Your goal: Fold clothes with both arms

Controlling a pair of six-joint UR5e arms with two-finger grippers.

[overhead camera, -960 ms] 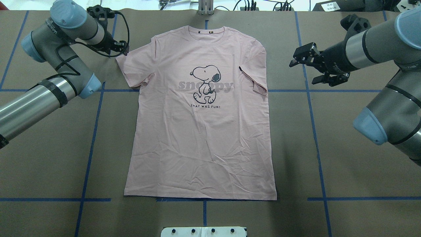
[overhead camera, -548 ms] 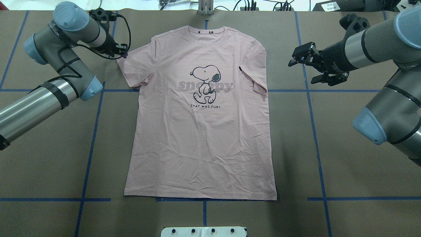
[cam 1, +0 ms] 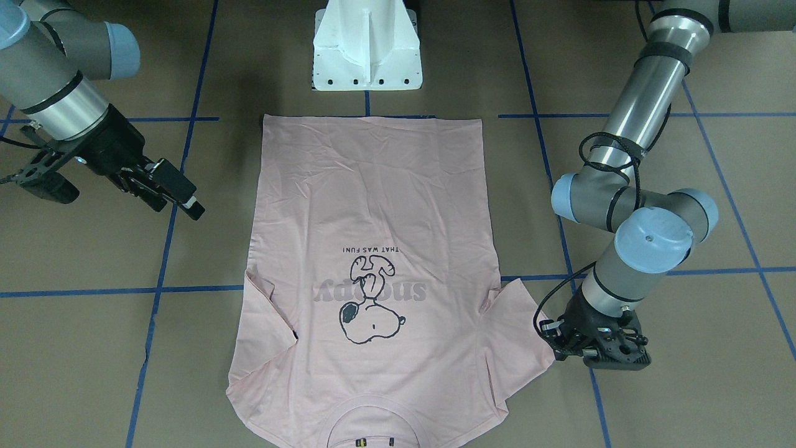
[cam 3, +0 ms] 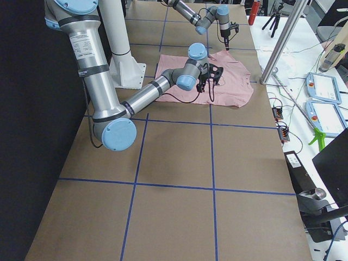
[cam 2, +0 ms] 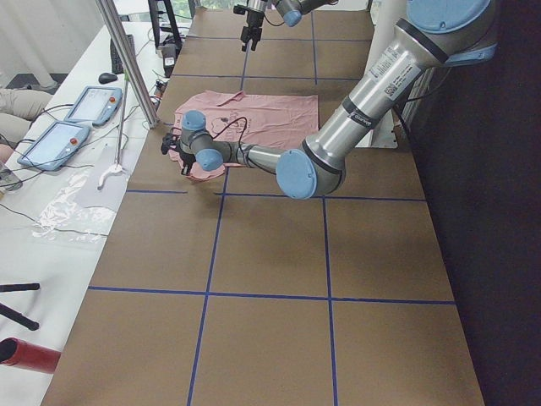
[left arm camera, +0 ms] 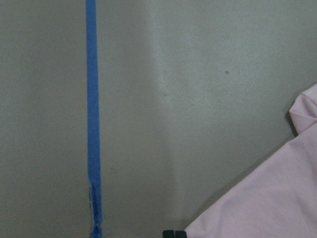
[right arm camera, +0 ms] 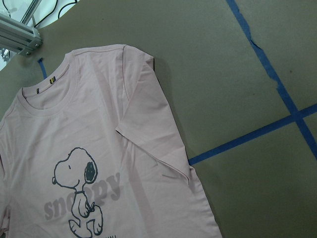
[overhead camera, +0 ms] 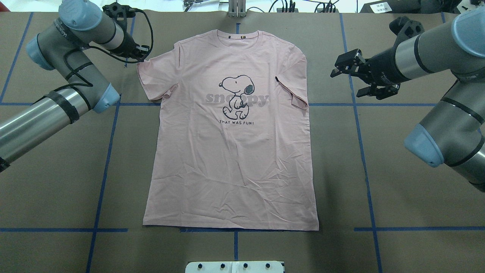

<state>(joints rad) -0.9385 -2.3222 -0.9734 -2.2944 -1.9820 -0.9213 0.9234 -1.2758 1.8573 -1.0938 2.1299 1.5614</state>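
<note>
Well, starting at the left of the overhead view, the left arm (overhead camera: 57, 102) bends in over the brown desk (overhead camera: 398, 227) and brings its pincer (overhead camera: 138, 55) down at the outer edge of the T-shirt's (overhead camera: 231, 159) left sleeve. From the wrist camera only a dark fingertip (left arm camera: 173, 233) shows, right at the pink hem. It may be touching the cloth, and the pincer is closed, but I cannot tell whether it holds any cloth or not.

The pale pink T-shirt lies flat in the middle of the desk, print side up, with the collar at the far edge and the hem toward the robot's white base (cam 1: 367, 46). Its left sleeve is spread outward; its right sleeve (overhead camera: 297, 85) lies close along the body. The chest carries a Snoopy drawing (overhead camera: 237, 94) over the grey word "snoopy", and below that "THAT WAS FUN!" (overhead camera: 238, 122) in small dark capitals. A small dark label (overhead camera: 243, 37) sits inside the collar, too small to read, and a tiny dark tag (overhead camera: 277, 79) shows by the right sleeve.

Blue tape lines (overhead camera: 110, 151) cross the desk. To the right, the right arm (overhead camera: 428, 57) holds its pincer (overhead camera: 345, 82) spread wide, empty, beside the right sleeve and clear of the cloth.
</note>
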